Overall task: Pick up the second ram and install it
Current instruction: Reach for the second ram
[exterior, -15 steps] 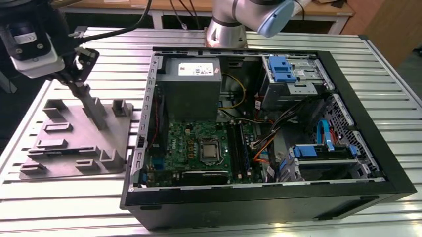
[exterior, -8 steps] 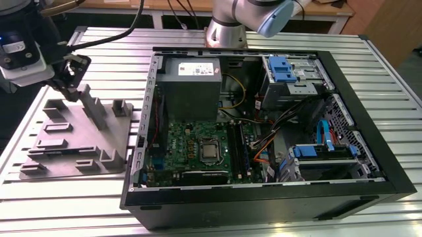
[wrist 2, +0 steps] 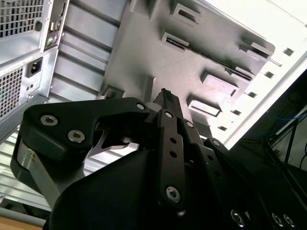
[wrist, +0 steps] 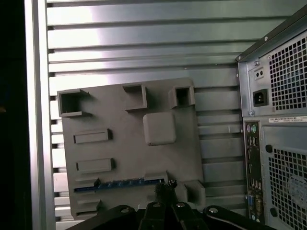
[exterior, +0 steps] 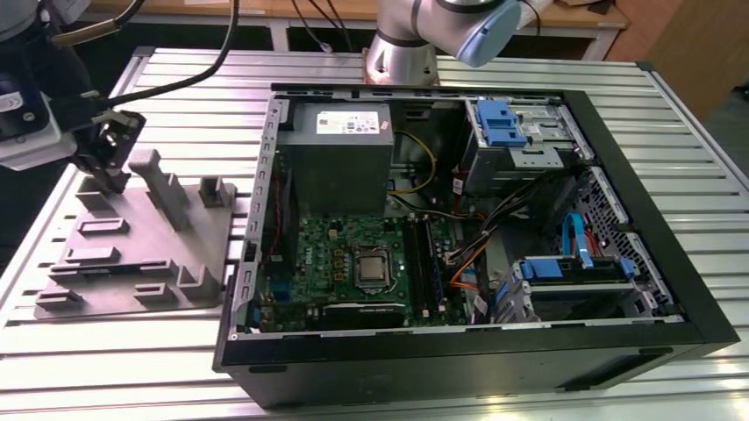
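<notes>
1. The second ram (wrist: 120,183) is a thin blue strip. It stands on its edge in a slot of the grey plate (wrist: 124,153). I count one ram there, and I see no writing on it.
2. In the first wrist view, the gripper (wrist: 165,188) is well above the plate, clear of the ram. It is clenched, and it does not touch the ram.
3. The grey plate lies flat on the ribbed metal surface (wrist: 144,43). On it I count three box-shaped pockets in a row along the far edge from the gripper. There are also one square block (wrist: 159,128) and two long low bars.
4. In the exterior view, the plate lies just beside the open black computer box (exterior: 468,360), on that view's left.
5. Inside the box are one green board (exterior: 339,254) and one grey power box (exterior: 339,167). The power box has one white label (exterior: 351,124) with print I cannot read. I count two blue holders (exterior: 497,123) (exterior: 574,267).
6. The back of the computer box (wrist: 283,143) has one black power socket (wrist: 260,97).
</notes>
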Robot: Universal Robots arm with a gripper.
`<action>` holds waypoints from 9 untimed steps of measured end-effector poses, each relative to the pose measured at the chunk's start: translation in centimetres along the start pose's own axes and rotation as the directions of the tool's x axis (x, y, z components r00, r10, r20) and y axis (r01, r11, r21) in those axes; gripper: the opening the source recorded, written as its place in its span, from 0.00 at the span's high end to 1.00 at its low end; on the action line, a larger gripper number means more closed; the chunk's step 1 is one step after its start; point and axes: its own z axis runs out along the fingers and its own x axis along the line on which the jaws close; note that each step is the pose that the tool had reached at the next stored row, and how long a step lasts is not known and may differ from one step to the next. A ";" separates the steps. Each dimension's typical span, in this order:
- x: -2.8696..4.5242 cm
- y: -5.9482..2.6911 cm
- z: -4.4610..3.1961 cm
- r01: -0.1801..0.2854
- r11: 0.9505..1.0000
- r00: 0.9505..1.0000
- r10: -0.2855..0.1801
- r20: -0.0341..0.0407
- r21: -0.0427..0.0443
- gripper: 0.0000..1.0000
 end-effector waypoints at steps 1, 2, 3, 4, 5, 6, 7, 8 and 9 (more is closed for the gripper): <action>0.23 -0.07 0.16 0.000 1.000 1.000 0.000 0.000 0.000 0.90; 0.45 -0.14 0.30 0.000 1.000 1.000 0.000 0.000 0.000 0.90; 0.66 -0.21 0.45 0.000 1.000 1.000 0.000 0.000 0.000 0.90; 0.87 -0.28 0.59 0.000 1.000 1.000 0.000 0.000 0.000 0.90; 1.09 -0.35 0.73 0.000 1.000 1.000 0.000 0.000 0.000 0.90; 1.29 -0.42 0.88 0.000 1.000 1.000 0.000 0.000 0.000 0.90; 1.50 -0.49 1.03 0.000 1.000 1.000 0.000 0.000 0.000 0.90; 1.70 -0.56 1.17 0.000 1.000 1.000 0.000 0.000 0.000 0.90; 1.92 -0.62 1.32 0.000 1.000 1.000 0.000 0.000 0.000 0.90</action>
